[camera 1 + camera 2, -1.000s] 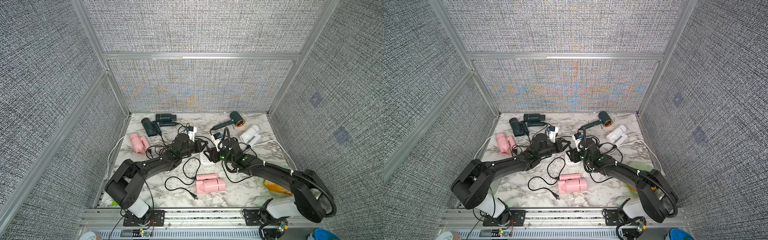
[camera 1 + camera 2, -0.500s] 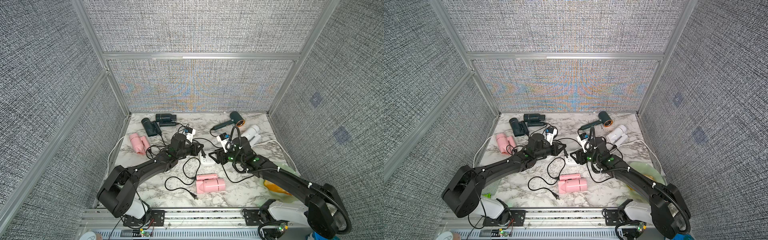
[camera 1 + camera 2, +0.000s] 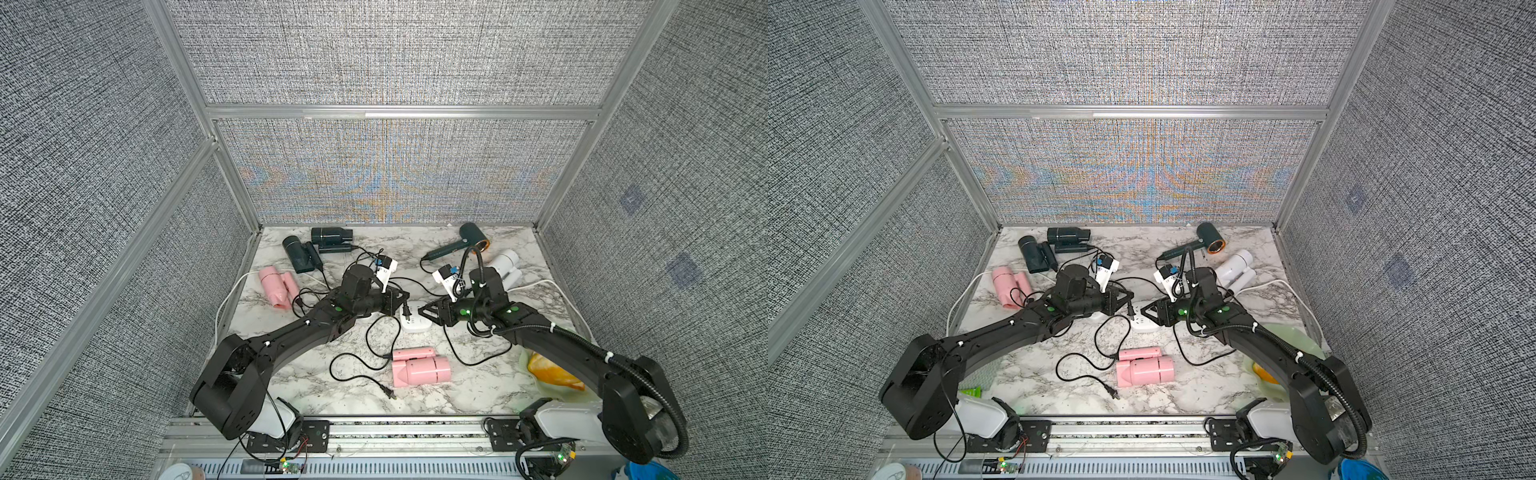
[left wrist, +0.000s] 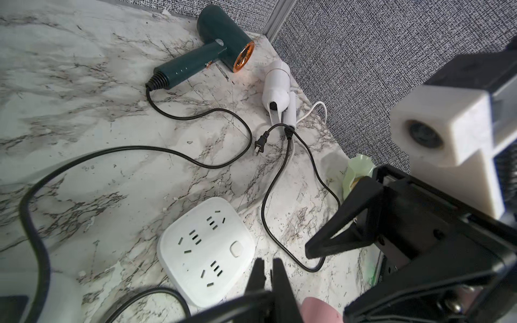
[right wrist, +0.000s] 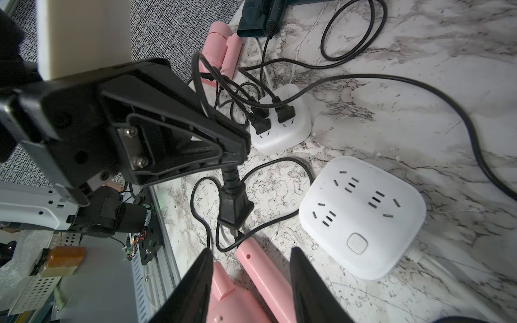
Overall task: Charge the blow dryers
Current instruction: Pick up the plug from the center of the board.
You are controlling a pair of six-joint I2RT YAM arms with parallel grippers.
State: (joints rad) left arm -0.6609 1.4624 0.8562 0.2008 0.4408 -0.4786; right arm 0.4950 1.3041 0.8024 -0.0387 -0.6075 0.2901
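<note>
Left gripper point(image 5: 239, 148): jaws together, clamped on the flexible neck of a cord just above its black plug point(image 5: 234, 205). The plug hangs below the tips, prongs toward the table.
Just beyond the tips: empty socket block point(image 5: 361, 215), all outlets free. It is beside the hanging plug, not under it, and nothing touches it.
Beneath the left gripper's body: loaded socket block point(image 5: 285, 131), three plugs seated.
Right gripper point(image 5: 251, 254): jaws apart, holding nothing. It faces the left gripper across the empty socket block, tips near the plug.
Toward the robot's base from both grippers: pink dryer point(image 3: 422, 370), lying flat, with a loose plug on the marble beside it.
Farther out on the right gripper's side: copper-ringed dryer point(image 4: 221, 47) and white dryer point(image 4: 277, 84), near the back corner.
Farther out on the left gripper's side: dark dryers point(image 3: 330, 237) and second pink dryer point(image 3: 276, 286).
Cord ownership: the held cord appears to run to the copper-ringed dryer, but the tangle prevents certainty.
Step in hand (judgement): seat the held plug in the empty socket block.
Method (judgement): the grip is on the neck, so the plug can swing. Let the right gripper square the plug body or pin the block. Line the flat prongs up with a two-slot outlet and press straight down.
Risk (judgement): the light block may slide, the prongs may skew, or slack cord may snag.
</note>
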